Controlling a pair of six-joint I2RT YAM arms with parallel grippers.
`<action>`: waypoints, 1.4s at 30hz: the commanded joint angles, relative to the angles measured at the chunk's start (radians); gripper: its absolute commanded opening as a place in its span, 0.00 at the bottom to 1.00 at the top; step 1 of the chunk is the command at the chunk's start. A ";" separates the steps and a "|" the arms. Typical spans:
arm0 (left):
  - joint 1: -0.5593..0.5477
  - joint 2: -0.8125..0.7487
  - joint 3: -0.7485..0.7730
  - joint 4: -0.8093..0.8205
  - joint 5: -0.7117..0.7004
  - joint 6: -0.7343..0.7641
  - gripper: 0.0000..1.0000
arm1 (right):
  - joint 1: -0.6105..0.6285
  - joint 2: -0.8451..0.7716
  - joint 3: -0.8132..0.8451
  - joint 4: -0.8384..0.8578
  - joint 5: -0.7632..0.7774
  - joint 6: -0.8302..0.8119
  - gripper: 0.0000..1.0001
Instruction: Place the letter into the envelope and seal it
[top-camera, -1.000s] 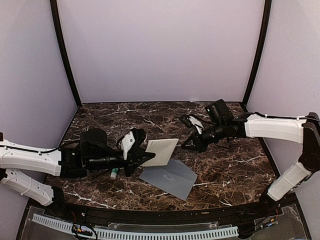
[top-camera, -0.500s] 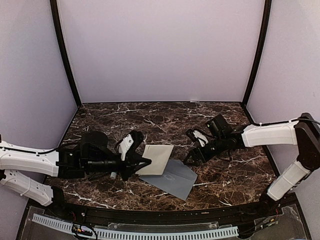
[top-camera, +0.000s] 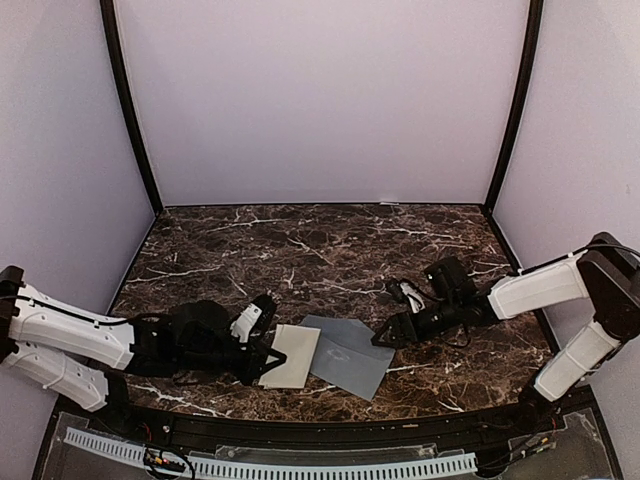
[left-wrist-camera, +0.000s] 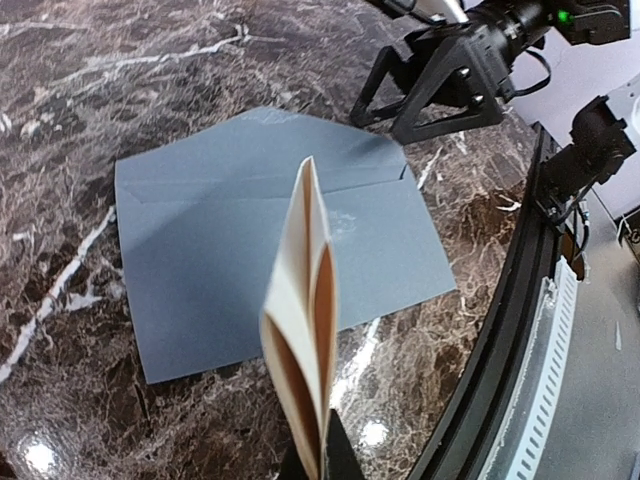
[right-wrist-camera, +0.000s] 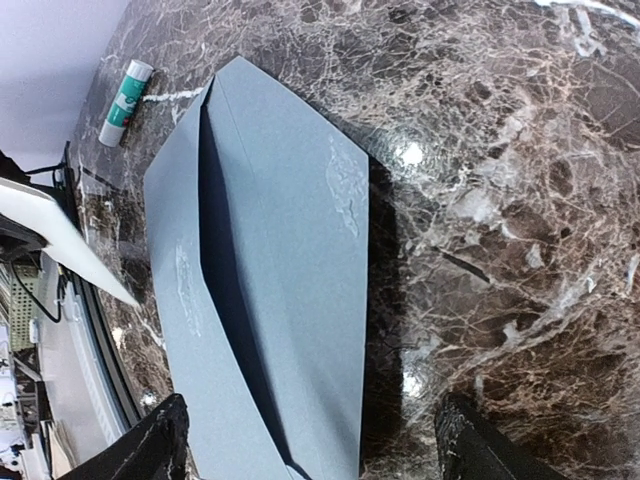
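The grey-blue envelope lies flat on the marble table near its front edge. In the right wrist view a dark gap shows along the envelope under its flap. The cream-white letter is folded and sits just left of the envelope, overlapping its left edge. My left gripper is shut on the letter's left edge. The left wrist view shows the letter edge-on above the envelope. My right gripper is open, low at the envelope's right end, with its fingers straddling that end.
A white-and-green glue stick lies on the table beyond the envelope's far-left side. The black raised rim of the table runs just in front of the envelope. The booth's walls close in the back and both sides.
My left arm came down and toward the front, bringing the letter low beside the envelope. My right gripper opened and dropped to the envelope's right end.
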 joint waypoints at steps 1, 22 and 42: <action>-0.005 0.095 -0.002 0.094 -0.023 -0.065 0.00 | -0.030 0.004 -0.051 0.153 -0.122 0.091 0.80; -0.005 0.352 0.037 0.233 -0.040 -0.084 0.00 | -0.060 0.181 -0.059 0.385 -0.317 0.231 0.50; -0.005 0.305 0.083 0.177 -0.003 -0.054 0.00 | -0.007 0.174 0.030 0.256 -0.169 0.164 0.00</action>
